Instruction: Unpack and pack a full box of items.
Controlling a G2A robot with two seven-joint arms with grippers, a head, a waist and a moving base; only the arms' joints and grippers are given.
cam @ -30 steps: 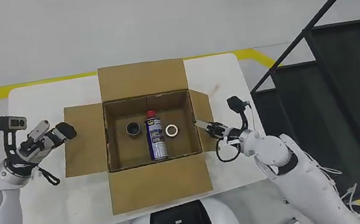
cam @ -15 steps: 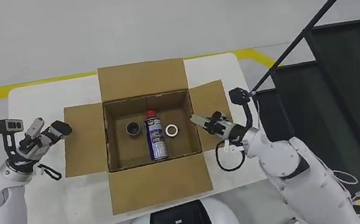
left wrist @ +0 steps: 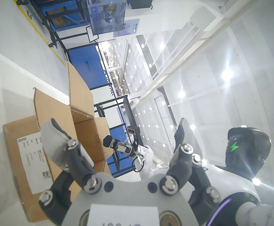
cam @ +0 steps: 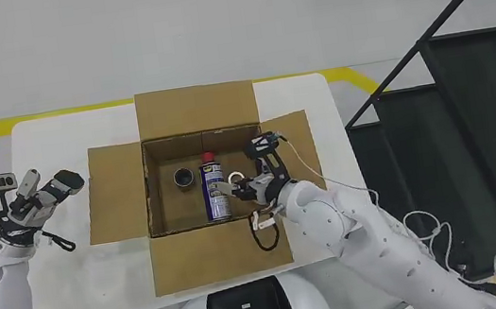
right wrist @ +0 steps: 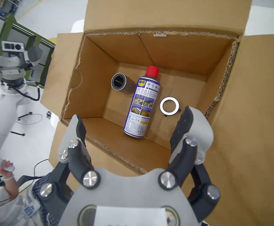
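Observation:
An open cardboard box (cam: pixel 219 252) stands mid-table with its flaps spread. On its floor lie a blue spray can (cam: pixel 215 193) with a red cap, a dark cylinder (cam: pixel 182 177) and a white ring (right wrist: pixel 169 105). In the right wrist view the can (right wrist: pixel 142 100) lies between the cylinder (right wrist: pixel 119 81) and the ring. My right gripper (cam: pixel 237 192) hangs open and empty above the box's right half, over the can and ring, and its wrist view (right wrist: pixel 131 116) looks down into the box. My left gripper (cam: pixel 51 190) is open and empty, left of the box beyond the left flap, tilted upward (left wrist: pixel 115 124).
The white table (cam: pixel 74 274) has bare room left of the box and in front of it. A black metal stair frame (cam: pixel 454 125) stands close on the right. A yellow floor line (cam: pixel 33 121) runs behind the table.
My right gripper has swung from beside the right flap to above the box's inside. My left gripper has drawn back leftward, away from the left flap.

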